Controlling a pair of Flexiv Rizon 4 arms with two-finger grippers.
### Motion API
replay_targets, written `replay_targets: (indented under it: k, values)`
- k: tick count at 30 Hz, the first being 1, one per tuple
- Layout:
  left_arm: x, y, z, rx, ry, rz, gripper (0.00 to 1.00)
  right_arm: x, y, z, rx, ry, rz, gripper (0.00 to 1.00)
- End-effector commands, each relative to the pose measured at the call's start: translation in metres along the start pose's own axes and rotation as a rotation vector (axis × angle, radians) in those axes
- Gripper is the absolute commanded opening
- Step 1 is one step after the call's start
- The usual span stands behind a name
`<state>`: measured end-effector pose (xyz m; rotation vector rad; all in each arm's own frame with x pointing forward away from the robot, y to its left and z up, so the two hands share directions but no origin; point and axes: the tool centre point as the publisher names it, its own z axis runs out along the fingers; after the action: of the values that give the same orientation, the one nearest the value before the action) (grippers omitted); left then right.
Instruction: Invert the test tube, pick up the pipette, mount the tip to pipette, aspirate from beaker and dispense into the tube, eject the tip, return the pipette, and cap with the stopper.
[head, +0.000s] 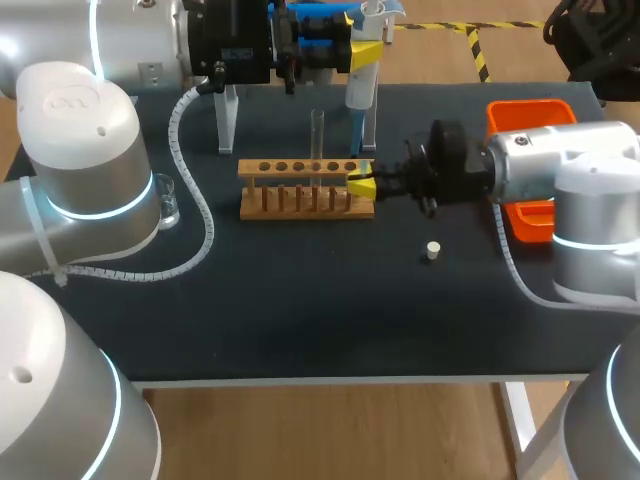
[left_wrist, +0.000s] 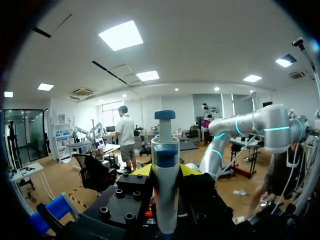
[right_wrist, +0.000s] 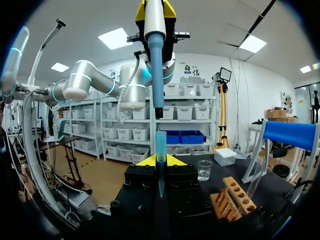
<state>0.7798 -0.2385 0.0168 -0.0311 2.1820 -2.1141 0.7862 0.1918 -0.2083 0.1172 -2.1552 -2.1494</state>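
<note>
Black-topped table (head: 300, 320), white frame

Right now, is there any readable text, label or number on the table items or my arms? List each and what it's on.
No text can be read.
pipette: no print visible.
wooden rack: no labels.
test tube and beaker: no graduations legible.
joint cap on the left arm: small embossed mark, too blurred to read.
</note>
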Motion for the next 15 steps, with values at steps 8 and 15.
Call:
replay_targets:
  k: [8,15]
  values:
    - [-0.0005,-0.0009,-0.0016,-0.002,0.004,0.000,0.00,-0.0048,-0.0028,0.0085,-0.018,0.006,-0.018,0.00]
    - [-0.0005,-0.0009,-0.0016,-0.002,0.004,0.000,0.00,-0.0053,-0.0032,0.0119,-0.022,0.009,-0.021,0.00]
